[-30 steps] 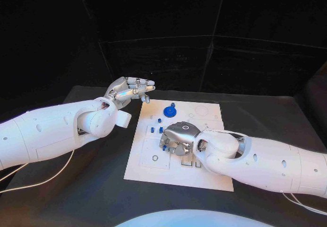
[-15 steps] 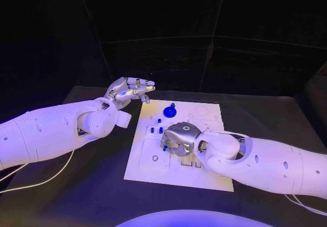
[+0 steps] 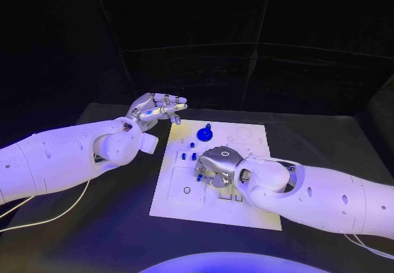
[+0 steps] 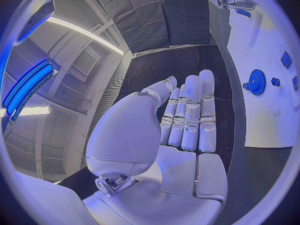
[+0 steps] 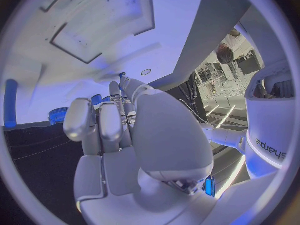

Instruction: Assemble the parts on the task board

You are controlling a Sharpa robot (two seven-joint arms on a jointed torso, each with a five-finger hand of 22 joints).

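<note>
Black table (image 3: 98,227) carries the white task board (image 3: 176,199) at frame centre, its sides running roughly square to the frame. The right arm crosses the board's lower right corner and the right hand (image 3: 215,166) sits knuckles-up over the board's middle, hiding what lies under it; fingers curled downward, whether they hold anything cannot be told. Blue round part (image 3: 204,134) stands near the board's upper edge, small blue parts (image 3: 189,156) just left of the right hand. Left hand (image 3: 154,108) hovers at upper left, off the board's corner, fingers straight and close together, holding nothing. Left wrist view shows the round part as a toothed disc (image 4: 257,81)
</note>
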